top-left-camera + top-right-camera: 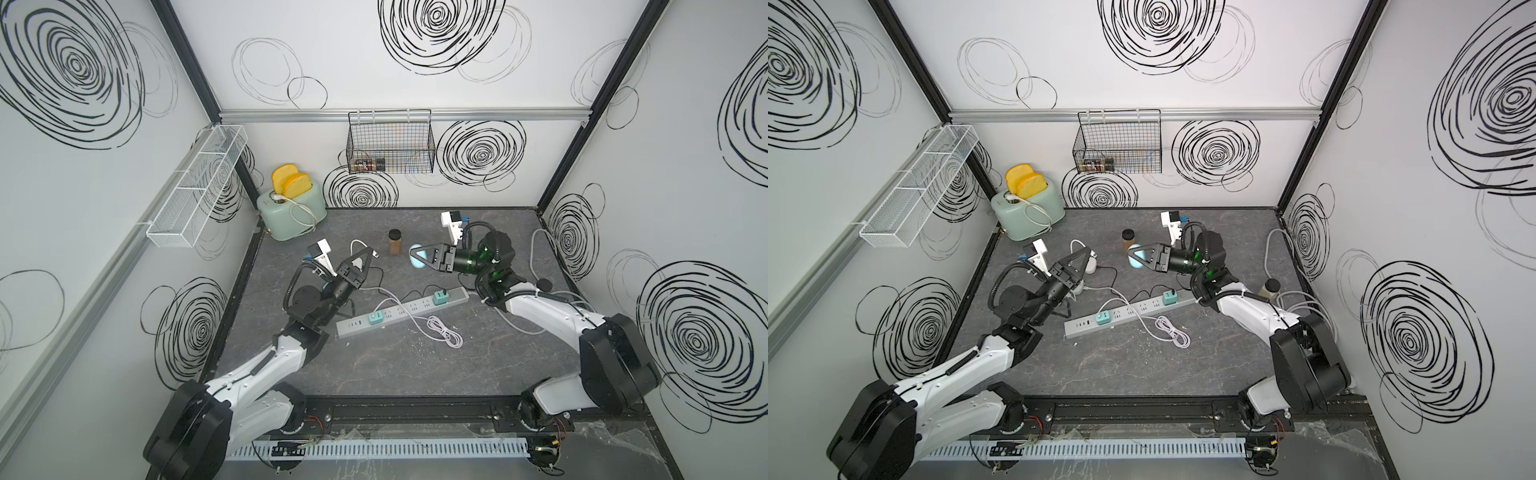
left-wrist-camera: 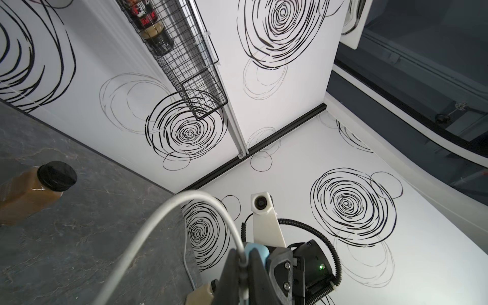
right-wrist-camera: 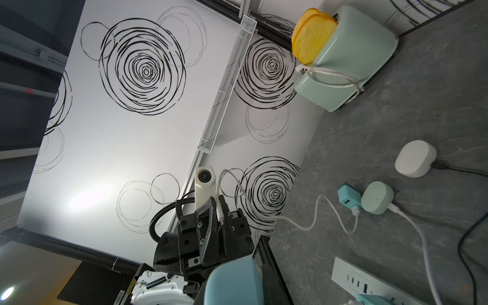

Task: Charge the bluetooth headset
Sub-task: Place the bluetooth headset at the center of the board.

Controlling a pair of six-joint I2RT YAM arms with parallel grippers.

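Note:
The bluetooth headset is a light blue case point(image 1: 412, 262) held above the table, with my right gripper point(image 1: 417, 255) shut on it. In the right wrist view the case point(image 3: 232, 282) fills the space between the black jaws. My left gripper point(image 1: 368, 250) is shut on a white charging cable point(image 2: 184, 200) just behind its plug point(image 1: 375, 254). The plug points toward the case with a small gap left between them. Behind the left jaws, the left wrist view shows the blue case point(image 2: 257, 250) close by. The cable runs back to a teal charger point(image 1: 376, 319) on the table beside the mint case.
A brown spice bottle point(image 1: 395, 243) stands just behind the two grippers. A white case point(image 3: 416, 162) and a mint case point(image 3: 377, 198), both cabled, lie on the table near the left arm. A cable coil point(image 1: 444, 334), a toaster point(image 1: 291, 212) and a wall basket point(image 1: 390, 143) are also in view.

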